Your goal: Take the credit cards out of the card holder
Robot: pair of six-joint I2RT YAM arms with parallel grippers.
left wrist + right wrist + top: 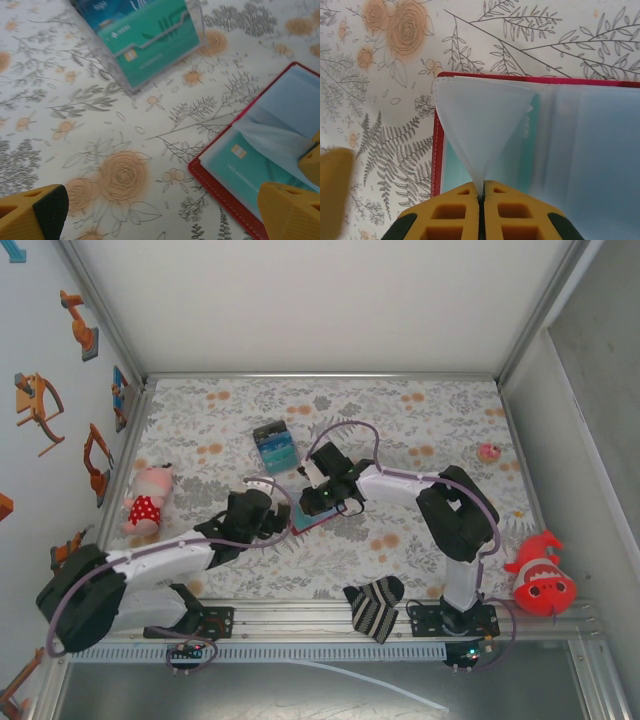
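R gripper (481, 199) pinched clear sleeve (475, 130) of open card holder (438, 150).
L gripper (160, 212) gaped wide just left; teal credit card (240, 172) inside.

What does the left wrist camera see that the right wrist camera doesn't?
Left wrist's own: a clear box holding teal credit cards, and the gold chip on a card tucked in the card holder. Shared: the right gripper, shut, pinching a see-through sleeve into a peak, and the open red card holder with teal showing inside, lying on the flowered table cover.
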